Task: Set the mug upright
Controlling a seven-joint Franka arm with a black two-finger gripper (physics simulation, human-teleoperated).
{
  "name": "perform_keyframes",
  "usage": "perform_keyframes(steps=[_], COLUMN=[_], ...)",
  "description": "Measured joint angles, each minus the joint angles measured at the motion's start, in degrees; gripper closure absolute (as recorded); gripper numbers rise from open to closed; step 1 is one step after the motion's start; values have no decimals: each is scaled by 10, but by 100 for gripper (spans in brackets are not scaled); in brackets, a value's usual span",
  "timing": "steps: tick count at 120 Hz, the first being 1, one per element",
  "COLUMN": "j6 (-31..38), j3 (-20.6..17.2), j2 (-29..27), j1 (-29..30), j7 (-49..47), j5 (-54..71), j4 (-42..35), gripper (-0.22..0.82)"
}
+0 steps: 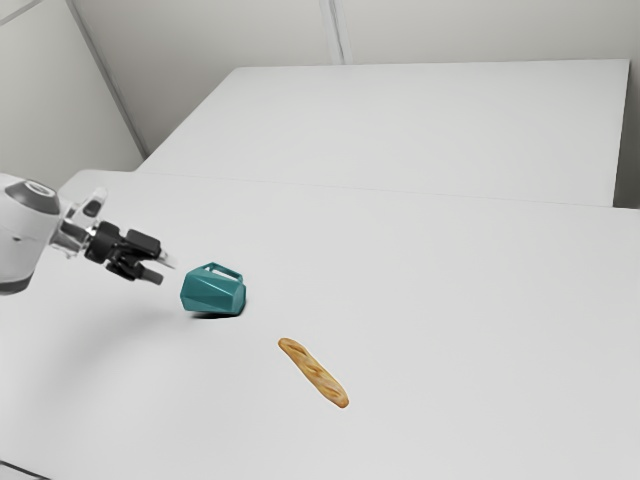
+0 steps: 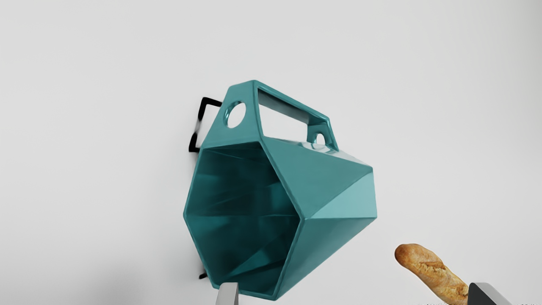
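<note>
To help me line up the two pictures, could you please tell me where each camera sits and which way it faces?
Exterior view: beside the arm, raised, looking down across the table; my arm's end and gripper enter from the exterior view's left.
Wrist view: on my hand, looking past my two parted fingertips at the table and into the open mouth of the tipped mug.
Shared: mug, baguette, table and fingertips.

The teal mug [image 2: 338, 199] lies on its side on the worktop [image 2: 93, 127] (its dark hollow showing), a baguette [image 2: 432, 269] near it, the gripper [image 1: 164, 270] open.
</note>
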Motion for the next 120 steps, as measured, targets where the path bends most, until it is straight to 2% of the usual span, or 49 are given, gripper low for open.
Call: perform_keyframes(steps=[53, 120], j6=[-2, 1], j3=[-1, -1], j2=[26, 40], j1=[4, -21], j7=[26, 43], j5=[-6, -22], j4=[3, 10], gripper=[2, 2])
